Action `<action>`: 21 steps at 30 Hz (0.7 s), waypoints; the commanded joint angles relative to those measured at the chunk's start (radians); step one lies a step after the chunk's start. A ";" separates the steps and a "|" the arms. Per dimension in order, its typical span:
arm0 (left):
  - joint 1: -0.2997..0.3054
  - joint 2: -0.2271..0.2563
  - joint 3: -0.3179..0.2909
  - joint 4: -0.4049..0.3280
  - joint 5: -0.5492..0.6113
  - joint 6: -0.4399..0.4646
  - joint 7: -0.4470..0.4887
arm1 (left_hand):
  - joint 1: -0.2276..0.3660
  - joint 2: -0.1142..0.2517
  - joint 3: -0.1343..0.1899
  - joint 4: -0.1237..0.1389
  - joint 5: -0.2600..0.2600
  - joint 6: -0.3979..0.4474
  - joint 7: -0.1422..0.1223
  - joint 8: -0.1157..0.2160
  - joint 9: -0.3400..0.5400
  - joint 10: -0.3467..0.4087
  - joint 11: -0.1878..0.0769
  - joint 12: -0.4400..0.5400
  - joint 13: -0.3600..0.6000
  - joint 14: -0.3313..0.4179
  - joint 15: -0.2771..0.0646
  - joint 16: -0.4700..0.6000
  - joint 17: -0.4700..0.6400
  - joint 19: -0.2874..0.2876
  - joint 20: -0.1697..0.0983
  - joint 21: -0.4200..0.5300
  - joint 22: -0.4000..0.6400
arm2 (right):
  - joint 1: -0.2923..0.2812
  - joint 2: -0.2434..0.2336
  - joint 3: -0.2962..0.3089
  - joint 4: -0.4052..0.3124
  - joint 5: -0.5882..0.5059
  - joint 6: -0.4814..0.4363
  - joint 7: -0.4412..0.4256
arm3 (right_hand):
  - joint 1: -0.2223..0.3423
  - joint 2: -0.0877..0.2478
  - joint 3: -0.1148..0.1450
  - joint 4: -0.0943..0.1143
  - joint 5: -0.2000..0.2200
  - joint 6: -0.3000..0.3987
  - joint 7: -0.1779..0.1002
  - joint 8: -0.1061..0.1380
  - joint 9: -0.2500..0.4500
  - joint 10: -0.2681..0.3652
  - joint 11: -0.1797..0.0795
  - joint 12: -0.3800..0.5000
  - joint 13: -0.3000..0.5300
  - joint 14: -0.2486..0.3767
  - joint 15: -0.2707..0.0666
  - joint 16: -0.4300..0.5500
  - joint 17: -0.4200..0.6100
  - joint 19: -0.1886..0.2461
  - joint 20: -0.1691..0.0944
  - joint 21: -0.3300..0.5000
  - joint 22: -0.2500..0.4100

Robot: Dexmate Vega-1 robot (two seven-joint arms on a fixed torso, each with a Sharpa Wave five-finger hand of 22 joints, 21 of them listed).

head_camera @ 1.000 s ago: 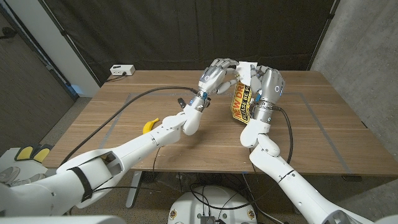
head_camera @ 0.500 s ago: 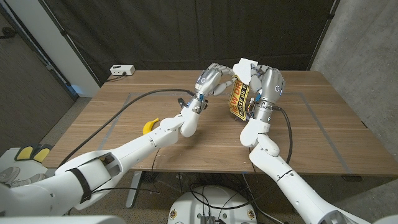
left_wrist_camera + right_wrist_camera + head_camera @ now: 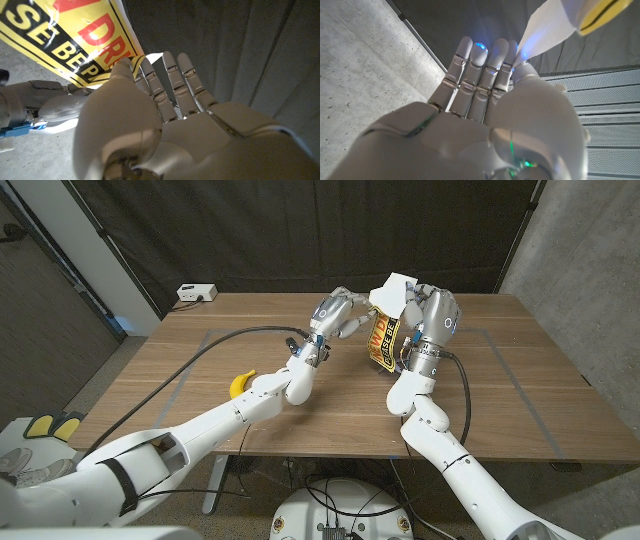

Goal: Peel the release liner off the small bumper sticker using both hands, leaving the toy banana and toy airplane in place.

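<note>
From the head view, the yellow-and-black printed bumper sticker [image 3: 382, 338] hung above the wooden desk [image 3: 520, 395] between both hands; a yellow toy banana [image 3: 239, 383] lay nearby. The left wrist view showed the left robot hand [image 3: 150, 107] pinching its edge. The right wrist view showed the right robot hand [image 3: 487, 95] pinching the white paper liner [image 3: 545, 27].

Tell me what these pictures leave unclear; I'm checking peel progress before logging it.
- Sticker wording: head view, cut off by the white liner.
- Liner separation: head view, the white liner covers the peel line.
- Left hand grip: left wrist view, its thumb covers part of the sticker's edge.
- Toy banana: head view, partly behind the left arm.
</note>
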 commanded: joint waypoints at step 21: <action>0.137 0.142 -0.077 -0.244 0.015 0.102 -0.256 | 0.073 0.046 0.026 0.005 -0.012 0.007 -0.026 0.067 0.140 0.030 -0.001 -0.031 0.024 -0.042 -0.173 -0.047 0.011 -0.049 -0.005 0.057 0.017 | -0.005 0.028 0.021 0.008 -0.029 0.010 0.000 | 0.007 -0.005 0.023 0.006 -0.014 0.002 0.003 0.004 0.007 0.000 0.001 0.002 0.003 0.014 -0.075 -0.018 0.033 -0.014 0.001 0.031 0.000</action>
